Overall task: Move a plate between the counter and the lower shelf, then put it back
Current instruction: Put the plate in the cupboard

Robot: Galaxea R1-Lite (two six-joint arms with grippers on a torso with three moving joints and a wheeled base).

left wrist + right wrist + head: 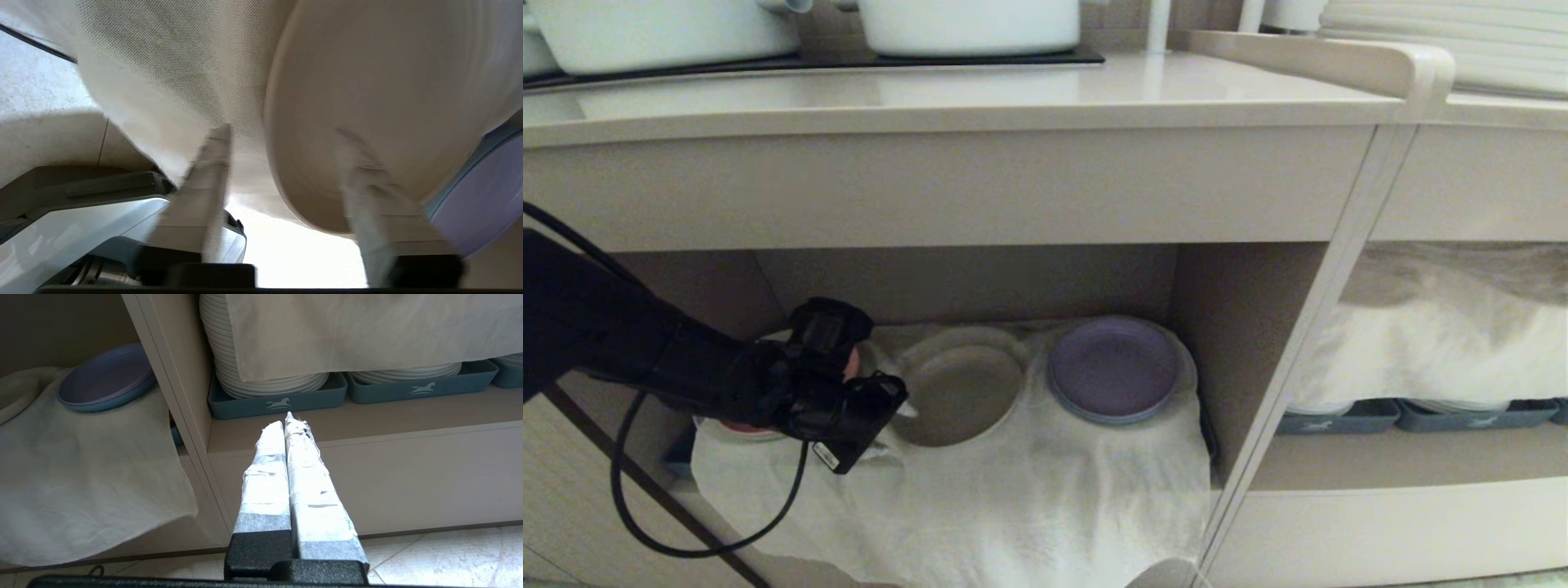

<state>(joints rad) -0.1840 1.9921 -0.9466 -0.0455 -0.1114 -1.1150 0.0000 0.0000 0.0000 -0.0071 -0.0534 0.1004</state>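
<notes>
Resting flat on the white cloth [980, 506] of the lower shelf [1241, 327], the small round matte cream-beige plate [960, 392] lies face up beside the purple plate [1112, 367] — round, so no long axis. The left gripper [894, 408] stands parted at the cream plate's rim, one finger either side, gripping nothing. Judged so, the shelf placement looks done — the return to the pale beige counter [931, 94] remains. The right gripper [286, 424], pressed closed, is parked outside the shelf.
</notes>
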